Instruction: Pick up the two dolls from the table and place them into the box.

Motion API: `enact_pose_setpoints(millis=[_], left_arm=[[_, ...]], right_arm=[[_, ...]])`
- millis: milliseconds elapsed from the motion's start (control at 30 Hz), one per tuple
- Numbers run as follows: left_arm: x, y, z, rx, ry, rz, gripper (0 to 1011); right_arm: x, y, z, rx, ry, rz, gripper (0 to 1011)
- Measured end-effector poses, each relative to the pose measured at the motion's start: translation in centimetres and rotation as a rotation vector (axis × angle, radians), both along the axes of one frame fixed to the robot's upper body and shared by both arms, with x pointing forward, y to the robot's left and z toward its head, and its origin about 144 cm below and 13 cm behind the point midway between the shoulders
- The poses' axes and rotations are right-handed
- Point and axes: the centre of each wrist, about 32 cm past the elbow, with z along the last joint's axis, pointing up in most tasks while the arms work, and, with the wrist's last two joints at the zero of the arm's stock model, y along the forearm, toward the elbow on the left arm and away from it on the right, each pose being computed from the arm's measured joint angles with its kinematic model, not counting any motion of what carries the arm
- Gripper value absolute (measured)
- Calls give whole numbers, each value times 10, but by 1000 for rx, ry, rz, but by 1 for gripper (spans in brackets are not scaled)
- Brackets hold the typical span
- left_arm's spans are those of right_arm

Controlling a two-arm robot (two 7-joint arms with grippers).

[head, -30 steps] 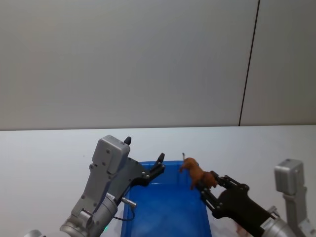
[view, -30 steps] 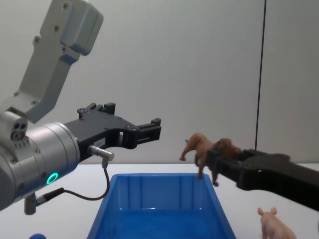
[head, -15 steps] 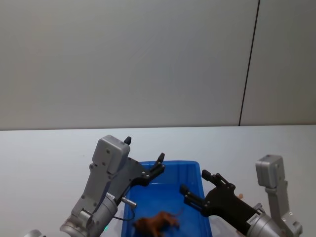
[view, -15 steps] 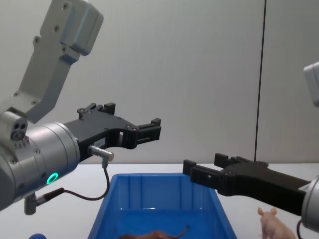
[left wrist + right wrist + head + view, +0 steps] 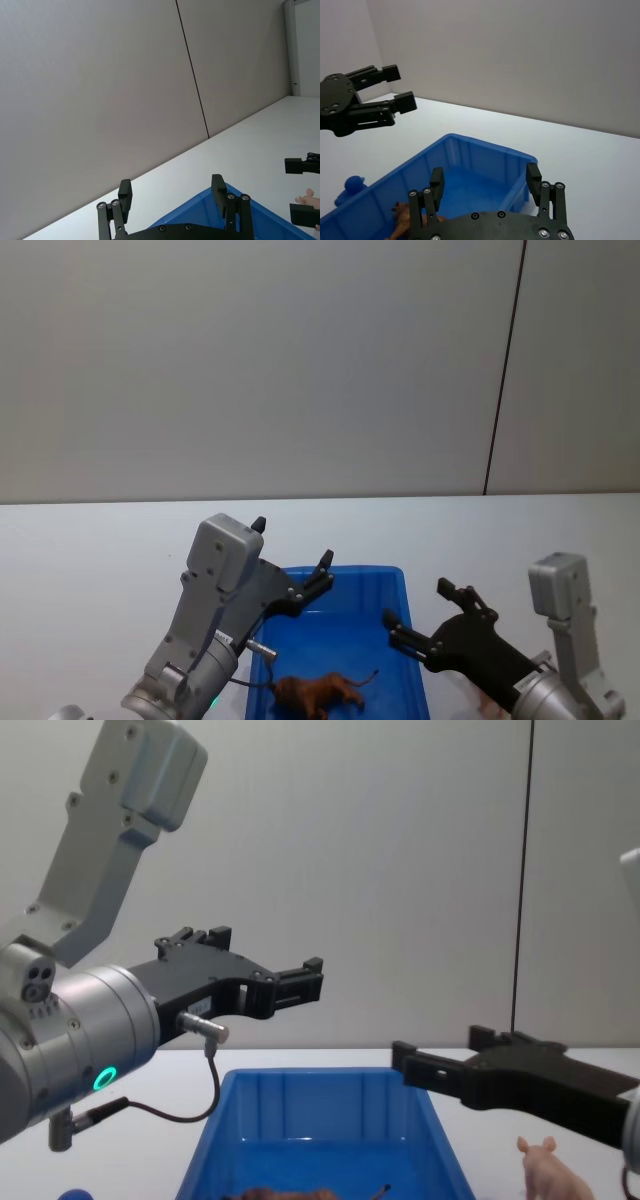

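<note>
The right pincer (image 5: pixel 415 604) is held open and empty just above the right edge of the box (image 5: pixel 350 571). The left pincer (image 5: pixel 292 544) is likewise spread open, with nothing between its fingers, over the box's far left corner. The reddish-brown doll (image 5: pixel 316 692) is seen lying on its side on the box floor. The pink pig doll (image 5: pixel 546 1171) is found upright on the tabletop (image 5: pixel 90 540), just right of the box.
</note>
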Motion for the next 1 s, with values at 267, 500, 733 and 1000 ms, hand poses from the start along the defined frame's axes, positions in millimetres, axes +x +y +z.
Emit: enact_pose_setpoints(millis=[267,500,733,1000], left_arm=[[0,0,0,0,0,0,1001],[0,0,0,0,0,0,1001],[0,0,0,0,0,0,1001],[0,0,0,0,0,0,1001]], right_arm=[[-15,-5,2,-32,-2,-96,1001],[-32,-9,1,-62,14,-187,1001],[-48,-12,-3,-86,49,-258,1001],[-58,-13,-11,-94,90,-303,1001]])
